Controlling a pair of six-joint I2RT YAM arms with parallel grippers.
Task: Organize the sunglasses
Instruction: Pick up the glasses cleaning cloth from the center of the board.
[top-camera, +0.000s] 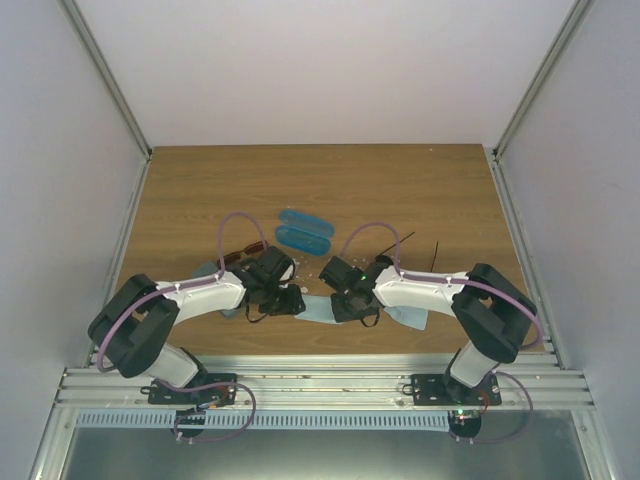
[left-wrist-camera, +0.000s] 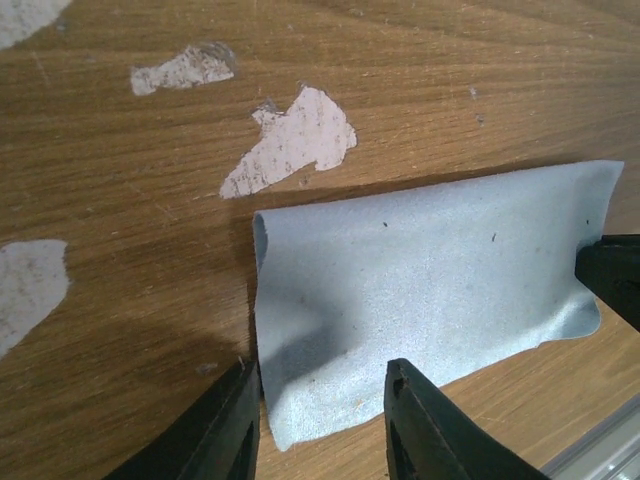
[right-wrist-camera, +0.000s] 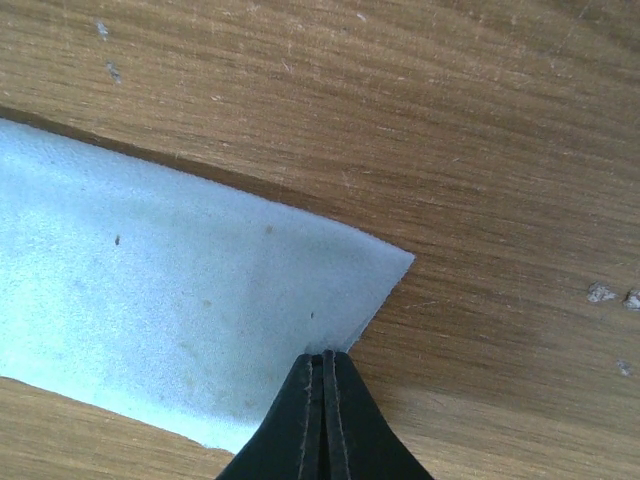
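L gripper (left-wrist-camera: 320, 370): fingers part open, astride near-left corner of pouch (left-wrist-camera: 420, 290) at bottom centre of L wrist view. Pouch flat between them, no clamp on it.

R gripper (right-wrist-camera: 323, 355): fingers shut tight, tips together, pinching middle of short edge of same pouch at bottom centre of R wrist view. In L wrist view, that end of pouch curled up a bit at right edge of frame.

Pouch: grey-blue, soft, on table (left-wrist-camera: 150, 200), lying betw. both grippers, lower centre of top view. Pale worn patches (left-wrist-camera: 295, 140) in wood, upper left of L wrist view.

Red-brown sunglasses (top-camera: 247, 258): just left of centre in top view, partly hidden behind L wrist & cable.

Black sunglasses (top-camera: 400, 243): only thin arms visible, right of centre, above R arm; lenses not made out.

Blue case (top-camera: 303, 230): open, two halves side by side, centre of top view, above both grippers, betw. the two pairs.
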